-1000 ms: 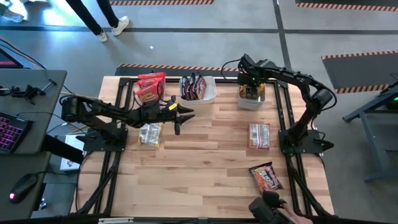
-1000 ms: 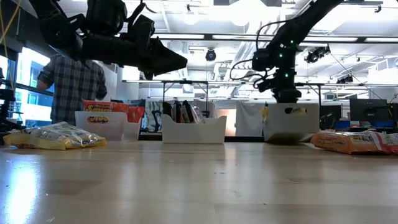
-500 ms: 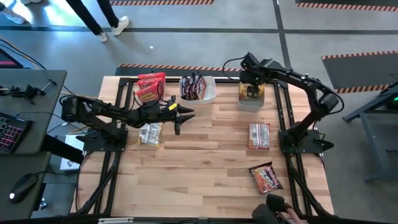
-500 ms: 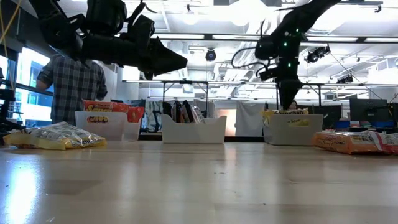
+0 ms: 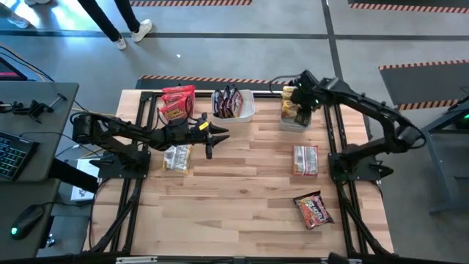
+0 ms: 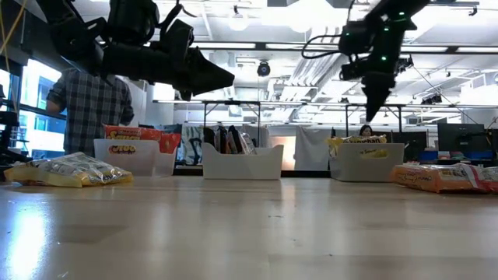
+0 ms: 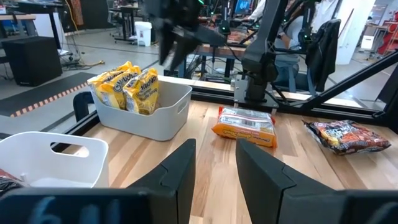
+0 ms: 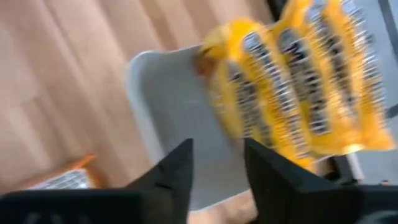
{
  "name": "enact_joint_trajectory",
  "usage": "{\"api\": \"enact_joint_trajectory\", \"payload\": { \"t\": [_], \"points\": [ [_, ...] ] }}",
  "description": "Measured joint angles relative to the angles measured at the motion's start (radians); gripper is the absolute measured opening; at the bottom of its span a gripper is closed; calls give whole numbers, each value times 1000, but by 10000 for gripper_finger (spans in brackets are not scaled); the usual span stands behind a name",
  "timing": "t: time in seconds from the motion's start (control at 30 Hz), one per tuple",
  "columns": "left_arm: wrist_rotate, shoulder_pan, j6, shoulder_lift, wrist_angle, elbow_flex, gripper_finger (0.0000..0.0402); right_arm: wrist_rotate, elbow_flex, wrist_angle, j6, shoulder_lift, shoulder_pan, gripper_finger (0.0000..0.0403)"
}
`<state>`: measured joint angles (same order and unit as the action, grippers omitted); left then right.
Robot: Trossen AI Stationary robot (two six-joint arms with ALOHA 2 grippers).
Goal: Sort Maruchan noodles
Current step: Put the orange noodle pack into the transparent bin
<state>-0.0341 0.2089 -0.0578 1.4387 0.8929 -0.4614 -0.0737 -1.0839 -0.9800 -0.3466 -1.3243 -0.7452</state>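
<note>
Three white tubs stand along the far edge. The left tub (image 6: 124, 158) holds red noodle packets (image 5: 176, 103), the middle tub (image 5: 249, 111) dark ones (image 5: 229, 103), and the right tub (image 5: 297, 124) yellow ones (image 7: 127, 87). Loose packets lie flat on the table: a pale yellow one (image 5: 177, 157), an orange one (image 5: 305, 159) and a dark red one (image 5: 314, 210). My right gripper (image 8: 217, 168) hangs above the right tub, pointing down, open, with nothing between its fingers. My left gripper (image 7: 214, 171) hovers level near the pale packet, open and holding nothing.
Bare wood lies across the table's middle and near side. Black frame rails run along the left and right edges. A person in a plaid shirt (image 6: 89, 105) stands beyond the far edge; a desk with a keyboard (image 5: 15, 150) sits to the left.
My right gripper has risen out of the right tub and drifted toward the table's right edge, rolling at the wrist. The yellow packets stay in the tub.
</note>
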Motion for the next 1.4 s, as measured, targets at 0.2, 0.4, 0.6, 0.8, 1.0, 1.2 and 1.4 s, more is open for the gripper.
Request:
{"api": "enact_joint_trajectory", "payload": {
  "t": [0.2,0.4,0.6,0.8,1.0,1.2,1.4],
  "points": [
    [0,0,2,0,-6,0,103,5,216,67,168,163,172,40],
    [0,0,3,5,-9,0,103,-8,337,65,495,272,474,55],
    [2,0,17,36,-9,0,103,-80,387,35,798,246,826,151],
    [5,0,18,67,-5,0,103,-99,387,-33,1067,162,1054,238],
    [5,0,18,71,-3,0,103,-126,387,-32,1140,37,1152,240],
    [5,0,18,71,-3,0,103,-180,387,-4,1084,-95,1144,188],
    [5,0,18,71,3,0,103,-194,376,33,1045,-136,1112,91]
  ]
}}
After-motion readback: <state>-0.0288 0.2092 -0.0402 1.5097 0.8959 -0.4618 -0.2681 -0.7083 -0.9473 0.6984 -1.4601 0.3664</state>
